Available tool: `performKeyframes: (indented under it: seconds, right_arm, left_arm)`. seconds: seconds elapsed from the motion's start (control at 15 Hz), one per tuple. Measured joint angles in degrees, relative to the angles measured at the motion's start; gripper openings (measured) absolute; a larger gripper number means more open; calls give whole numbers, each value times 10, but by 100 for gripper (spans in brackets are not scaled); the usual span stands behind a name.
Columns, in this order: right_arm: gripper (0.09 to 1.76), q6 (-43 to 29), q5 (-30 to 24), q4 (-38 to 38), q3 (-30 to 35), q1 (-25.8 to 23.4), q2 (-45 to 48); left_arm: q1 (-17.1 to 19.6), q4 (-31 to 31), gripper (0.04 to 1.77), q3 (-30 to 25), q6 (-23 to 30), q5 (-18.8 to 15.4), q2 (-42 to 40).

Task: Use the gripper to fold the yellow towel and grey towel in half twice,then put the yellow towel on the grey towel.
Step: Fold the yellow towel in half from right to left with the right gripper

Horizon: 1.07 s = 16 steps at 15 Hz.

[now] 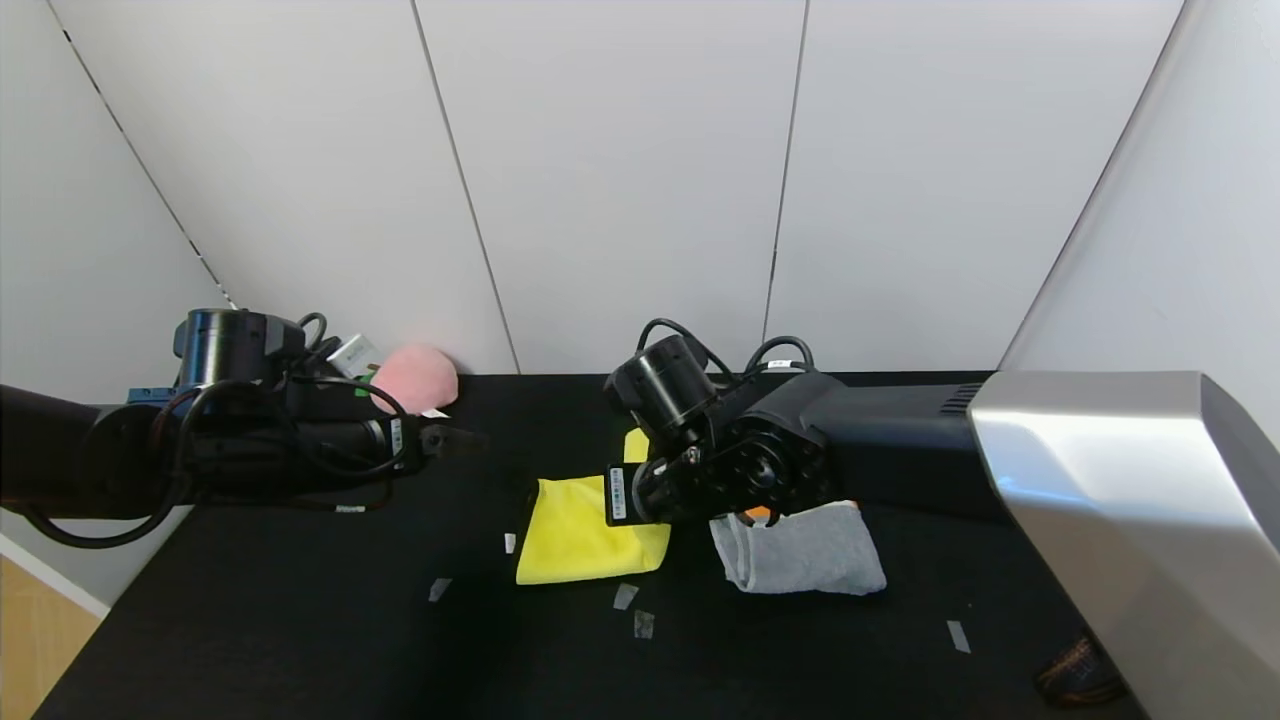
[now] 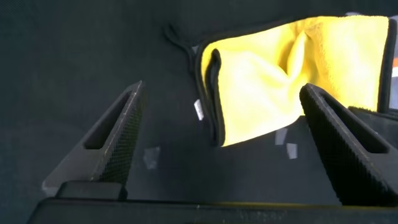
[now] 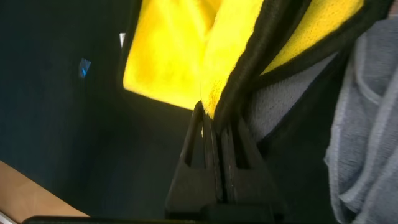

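The yellow towel (image 1: 580, 535) lies folded on the black table (image 1: 300, 600), left of the folded grey towel (image 1: 805, 555). My right gripper (image 1: 640, 470) hangs over the yellow towel's right edge, its wrist hiding the fingers in the head view. In the right wrist view the gripper (image 3: 214, 115) is shut on the yellow towel's (image 3: 165, 56) dark-edged border, lifting it, with the grey towel (image 3: 367, 130) beside it. My left gripper (image 1: 450, 440) hovers open and empty left of the yellow towel. In the left wrist view the left gripper (image 2: 221, 87) faces the towel's (image 2: 280, 81) folded edge.
A pink plush peach (image 1: 415, 378) sits at the back left by the wall. Several small tape bits (image 1: 625, 596) are stuck on the table in front of the towels. The table's left edge (image 1: 60, 610) is near my left arm.
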State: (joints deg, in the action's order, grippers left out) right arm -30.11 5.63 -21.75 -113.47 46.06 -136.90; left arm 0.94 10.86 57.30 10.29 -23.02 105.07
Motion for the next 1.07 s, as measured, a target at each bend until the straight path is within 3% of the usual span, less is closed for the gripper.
performKeyframes:
  seconds: [0.07, 0.2, 0.27, 1.07]
  right_arm:
    - [14, 9, 0, 8, 0, 6, -4]
    - [14, 25, 0, 21, 0, 20, -12]
    - [14, 30, 0, 25, 0, 26, -16]
    - [14, 72, -27, 90, -6, 47, -62]
  left_arm:
    - [0, 0, 172, 0, -45, 0, 0]
    - [0, 0, 172, 0, -188, 0, -2]
    - [0, 0, 172, 0, -207, 0, -2]
    - [1, 0, 172, 0, -210, 0, -9]
